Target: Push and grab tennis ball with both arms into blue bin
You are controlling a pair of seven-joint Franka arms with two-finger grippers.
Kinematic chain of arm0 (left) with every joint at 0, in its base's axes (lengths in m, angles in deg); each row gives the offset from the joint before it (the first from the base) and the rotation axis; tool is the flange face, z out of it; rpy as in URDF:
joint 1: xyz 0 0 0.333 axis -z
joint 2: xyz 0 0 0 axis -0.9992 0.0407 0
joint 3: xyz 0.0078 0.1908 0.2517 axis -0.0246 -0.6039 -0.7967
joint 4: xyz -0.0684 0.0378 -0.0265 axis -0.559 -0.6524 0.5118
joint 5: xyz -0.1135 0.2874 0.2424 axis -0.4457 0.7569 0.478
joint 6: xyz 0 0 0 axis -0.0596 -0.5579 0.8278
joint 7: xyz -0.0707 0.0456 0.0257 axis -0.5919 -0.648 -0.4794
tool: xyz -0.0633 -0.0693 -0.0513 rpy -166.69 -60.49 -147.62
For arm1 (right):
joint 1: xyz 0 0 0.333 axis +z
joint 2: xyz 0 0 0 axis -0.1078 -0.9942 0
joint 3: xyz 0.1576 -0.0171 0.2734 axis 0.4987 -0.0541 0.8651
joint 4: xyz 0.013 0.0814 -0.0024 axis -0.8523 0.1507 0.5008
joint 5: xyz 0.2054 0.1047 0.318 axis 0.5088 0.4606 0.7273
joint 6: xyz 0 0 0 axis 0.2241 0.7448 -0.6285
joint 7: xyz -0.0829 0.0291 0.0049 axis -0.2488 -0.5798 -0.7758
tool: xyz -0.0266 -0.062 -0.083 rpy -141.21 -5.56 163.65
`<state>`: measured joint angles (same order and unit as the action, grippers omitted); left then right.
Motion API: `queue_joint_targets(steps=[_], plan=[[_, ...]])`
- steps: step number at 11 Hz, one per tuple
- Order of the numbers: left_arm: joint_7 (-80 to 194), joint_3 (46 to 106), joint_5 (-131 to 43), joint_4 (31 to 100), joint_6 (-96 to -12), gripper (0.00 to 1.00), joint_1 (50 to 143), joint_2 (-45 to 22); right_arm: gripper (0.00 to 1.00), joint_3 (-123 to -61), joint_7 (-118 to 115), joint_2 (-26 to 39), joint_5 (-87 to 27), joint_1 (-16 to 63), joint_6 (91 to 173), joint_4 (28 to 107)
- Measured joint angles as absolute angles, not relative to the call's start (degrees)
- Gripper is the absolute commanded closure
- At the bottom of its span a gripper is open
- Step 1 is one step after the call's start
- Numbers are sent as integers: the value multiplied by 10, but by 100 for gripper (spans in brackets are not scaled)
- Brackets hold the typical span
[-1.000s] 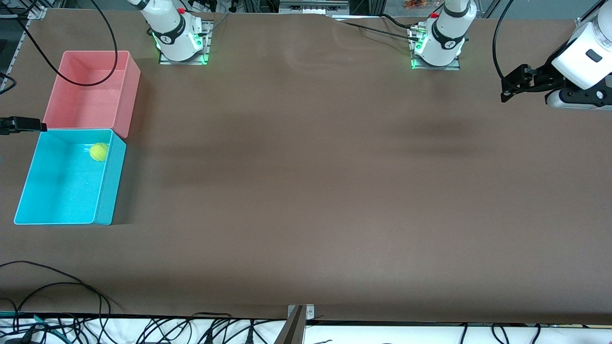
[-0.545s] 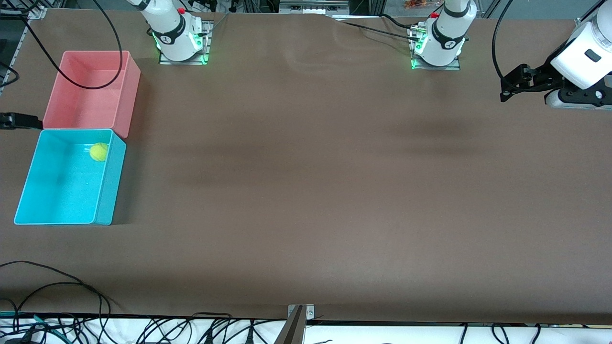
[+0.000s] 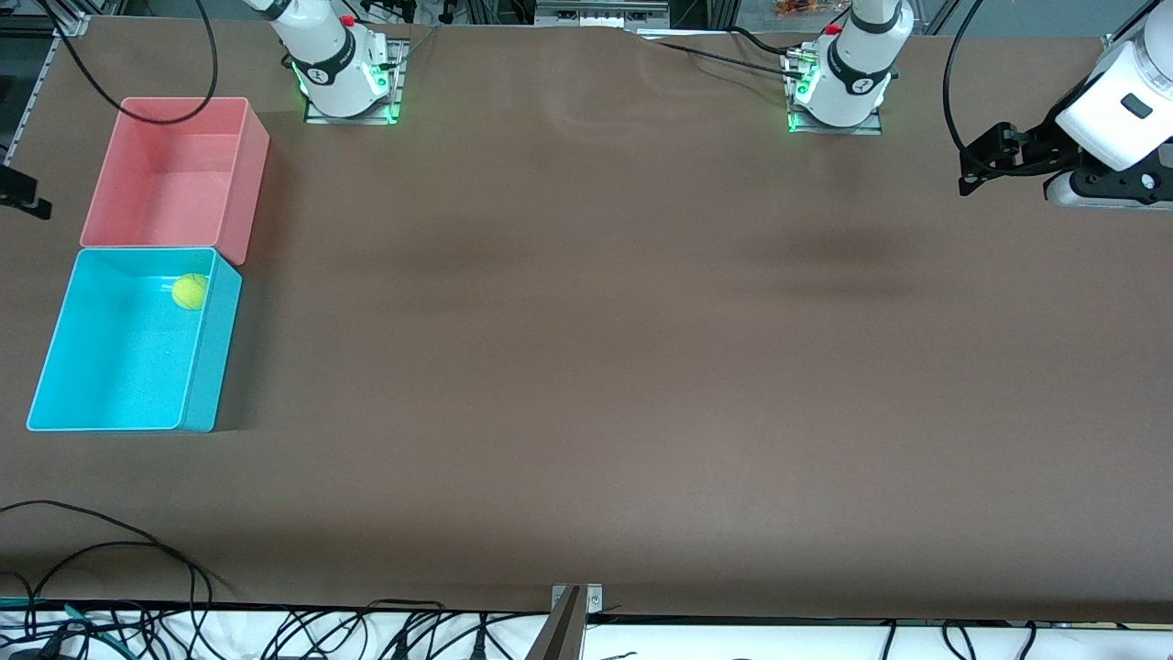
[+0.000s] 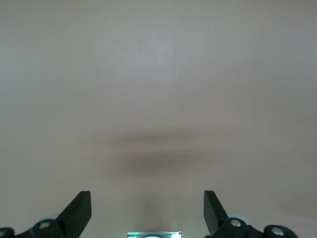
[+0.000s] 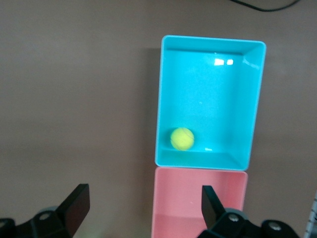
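Observation:
The tennis ball (image 3: pixel 190 291) lies inside the blue bin (image 3: pixel 119 357), in the corner next to the pink bin. The right wrist view shows the ball (image 5: pixel 182 139) in the blue bin (image 5: pixel 213 99) from above. My right gripper (image 5: pixel 143 208) is open and empty, high over the table beside the pink bin. In the front view only a black part of the right gripper (image 3: pixel 27 197) shows at the picture's edge. My left gripper (image 3: pixel 985 170) waits in the air at the left arm's end of the table. The left gripper (image 4: pixel 146 213) is open and empty over bare table.
The pink bin (image 3: pixel 169 192) (image 5: pixel 198 198) touches the blue bin on the side farther from the front camera. A black cable (image 3: pixel 137 115) hangs over the pink bin. The arm bases (image 3: pixel 344 82) (image 3: pixel 838 92) stand along the table's edge. Loose cables (image 3: pixel 110 550) lie at the front edge.
My right gripper has drawn away from the blue bin's corner to beside the pink bin, mostly leaving the front view. The ball and the left arm have not moved.

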<state>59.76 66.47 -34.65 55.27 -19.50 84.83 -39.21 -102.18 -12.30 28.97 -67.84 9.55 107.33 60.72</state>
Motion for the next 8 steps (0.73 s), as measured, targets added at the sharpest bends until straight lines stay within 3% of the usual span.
queue_joint_targets(steps=[3,8], plan=[[598,664,-347,553,-195,0,848,-392,0,-940,-17,341,-679,97,1140,697],[598,665,-347,553,-195,0,848,-392,0,-898,30,341,-680,96,1151,692]])
